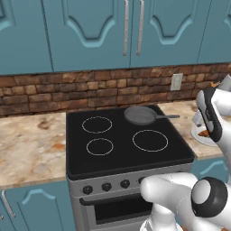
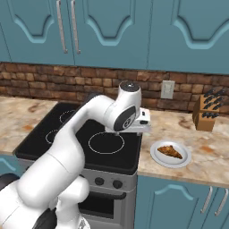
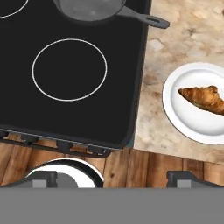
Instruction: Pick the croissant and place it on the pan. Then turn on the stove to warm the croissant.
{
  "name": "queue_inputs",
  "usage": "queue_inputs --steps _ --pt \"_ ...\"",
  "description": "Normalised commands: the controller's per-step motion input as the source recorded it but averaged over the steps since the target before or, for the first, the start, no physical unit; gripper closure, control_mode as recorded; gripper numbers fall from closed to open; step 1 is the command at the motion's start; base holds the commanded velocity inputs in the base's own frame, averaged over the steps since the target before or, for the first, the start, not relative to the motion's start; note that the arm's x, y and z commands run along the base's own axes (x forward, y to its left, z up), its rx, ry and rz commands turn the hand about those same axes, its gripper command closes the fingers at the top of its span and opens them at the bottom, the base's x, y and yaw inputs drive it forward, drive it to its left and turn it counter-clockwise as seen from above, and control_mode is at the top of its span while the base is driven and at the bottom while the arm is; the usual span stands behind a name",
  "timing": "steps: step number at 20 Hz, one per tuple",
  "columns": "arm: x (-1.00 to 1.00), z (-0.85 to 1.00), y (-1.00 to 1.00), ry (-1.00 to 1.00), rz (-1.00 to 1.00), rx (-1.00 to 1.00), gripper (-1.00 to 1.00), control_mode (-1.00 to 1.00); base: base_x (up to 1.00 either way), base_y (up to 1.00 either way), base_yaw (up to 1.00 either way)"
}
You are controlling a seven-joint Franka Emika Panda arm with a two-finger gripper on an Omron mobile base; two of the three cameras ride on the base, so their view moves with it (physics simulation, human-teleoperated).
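- The gripper (image 3: 112, 177) stands with its two dark fingertips (image 3: 43, 178) spread wide apart and nothing between them; seen from the hand camera it hangs above the front edge of the stove (image 3: 78, 113), over the wooden floor (image 3: 127, 164) in front of it.
- In the right base view the hand (image 2: 142, 121) is held over the stove's right edge, near the front right burner ring (image 2: 106, 142).
- The croissant (image 3: 204, 99) lies on a white plate (image 3: 183, 118) on the marbled counter (image 3: 183, 39) just right of the stove, well apart from the fingertips and untouched.
- The pan (image 1: 140, 114) sits on the stove's back right burner, its thin handle (image 3: 144, 18) pointing right, reaching to the stove's right edge; the pan holds nothing.
- A row of dark knobs (image 1: 106, 186) runs along the stove's grey front panel.
- Right of the plate, against the brick wall (image 2: 53, 82), stands a wooden knife block (image 2: 206, 114).
- Blue cabinets (image 1: 90, 31) hang above the stove.
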Motion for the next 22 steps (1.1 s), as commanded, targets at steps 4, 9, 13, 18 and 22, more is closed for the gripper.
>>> queue_inputs --steps 4,9,13,18,22 --pt "0.0 -0.22 -0.46 0.0 0.11 0.0 -1.0 -1.0 0.0 0.0 0.0" --pt "0.0 -0.25 -0.45 0.0 0.11 0.0 -1.0 -1.0 0.0 0.0 0.0" --pt "0.0 -0.25 -0.43 0.0 0.1 -0.03 -1.0 -1.0 0.0 0.0 0.0" --pt "0.08 -0.24 -0.36 0.0 0.06 -0.02 -1.0 -1.0 0.0 0.0 0.0" --pt "0.23 -0.22 -0.28 0.0 0.07 -0.03 -1.0 -1.0 0.0 0.0 0.0"
